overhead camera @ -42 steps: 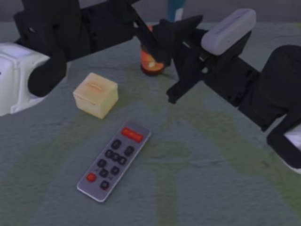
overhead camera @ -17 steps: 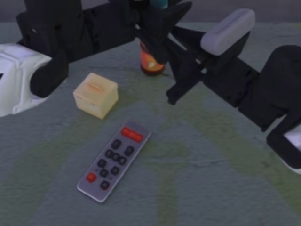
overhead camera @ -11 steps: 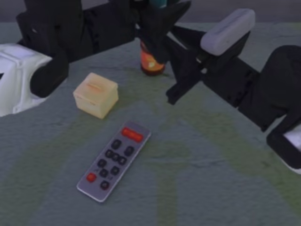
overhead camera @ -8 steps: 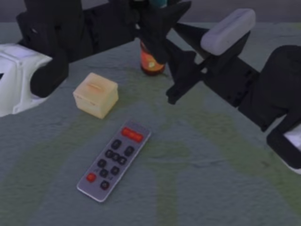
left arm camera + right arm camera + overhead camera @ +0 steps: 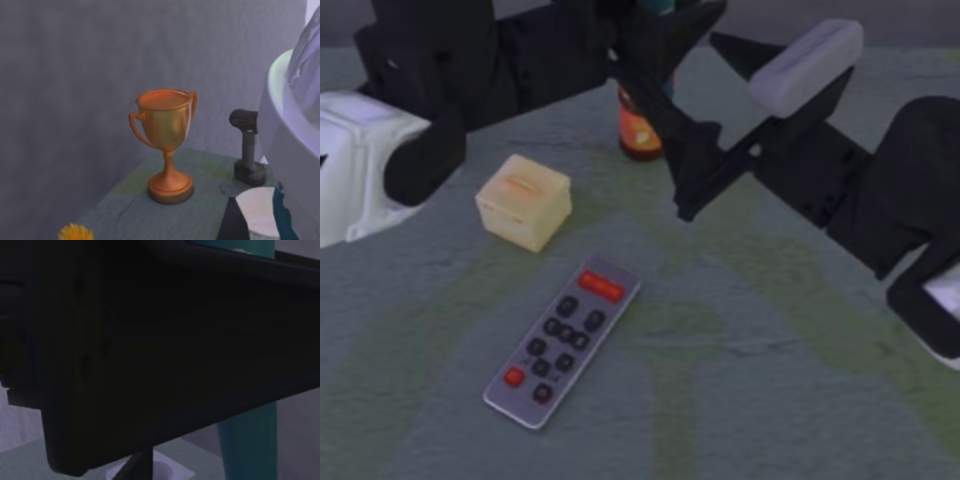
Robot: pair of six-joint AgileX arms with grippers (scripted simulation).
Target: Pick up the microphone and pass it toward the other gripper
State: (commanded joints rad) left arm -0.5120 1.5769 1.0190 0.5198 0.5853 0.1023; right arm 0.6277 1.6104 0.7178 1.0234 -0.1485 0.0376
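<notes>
Moved: right tool has spread its fingers wider than half a second ago, the upper one swinging toward the far edge of the table; left tool has stayed put.
Count: one microphone, two tools, one grey remote, one cream box, one orange item half hidden under the arms.
Microphone: aloft at the far middle of the table, upright in the left tool; only a teal sliver shows from above, while the right wrist view shows its teal handle just behind a dark finger.
Relative to right tool: microphone sits at the mouth of the spread fingers; contact cannot be told.
Left tool: clenched on the microphone, above the orange item.
Right tool: released, fingers wide apart, holding nothing, reaching in from the table's right.
Remote and box: flat on the table, near the middle and left, well apart from both tools.
</notes>
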